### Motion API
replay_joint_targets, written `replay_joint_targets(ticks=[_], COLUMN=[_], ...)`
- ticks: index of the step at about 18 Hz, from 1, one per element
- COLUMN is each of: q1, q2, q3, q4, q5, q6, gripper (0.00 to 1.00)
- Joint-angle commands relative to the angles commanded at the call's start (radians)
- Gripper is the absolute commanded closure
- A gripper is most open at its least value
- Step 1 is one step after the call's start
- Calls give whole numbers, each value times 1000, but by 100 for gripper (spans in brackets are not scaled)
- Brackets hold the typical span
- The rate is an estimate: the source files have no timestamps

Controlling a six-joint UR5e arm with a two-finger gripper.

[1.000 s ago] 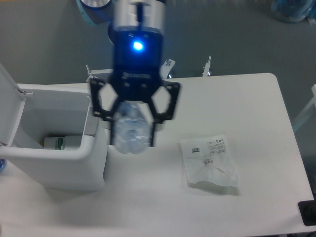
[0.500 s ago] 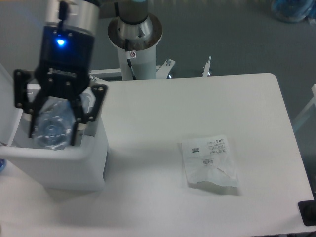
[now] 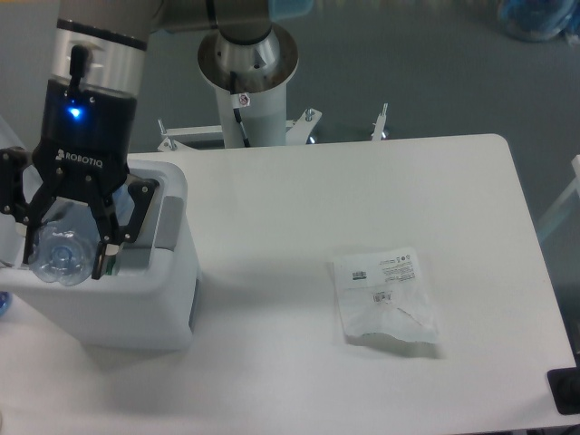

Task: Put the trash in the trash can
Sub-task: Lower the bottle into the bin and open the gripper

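trash can (image 3: pixel 136 299): left end of surface (image 3: pixel 299 381)
bottle (image 3: pixel 62 254): in pincer (image 3: pixel 63 249), over trash can opening
bag (image 3: pixel 385 297): flat on surface, right of trash can, well apart

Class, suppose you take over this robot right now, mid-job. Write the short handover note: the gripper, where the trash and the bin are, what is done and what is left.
Gripper: shut on the bottle, hanging over the open bin at the table's left end.
Bottle: clear, bluish, between the fingers, not yet let go.
Plastic bag: flat on the table to the right of the bin, untouched.
Done: bottle carried to the bin.
Left: drop the bottle in, then fetch the bag and put it in too.
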Motion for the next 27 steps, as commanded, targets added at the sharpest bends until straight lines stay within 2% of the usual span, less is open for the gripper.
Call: replay_joint_targets(ticks=[3,8,10,17,19,21,23,26,27], q1=[-15,-46,-54,-54,-54,-52,-49,-22,30], q2=[-26,-38,-26,69,75,77,81,104,118], q3=[0,-17,-41,-156,-169,-166,-163,-156,-155], q4=[43,48,48,46,46,46,46,43,43], q5=[0,-2,-2,-2,0,0,0,6,6], q6=[-3,-8,-9,-8,-8,-8,1,15,29], gripper=[32,32,31,27,15,14,1,0,0])
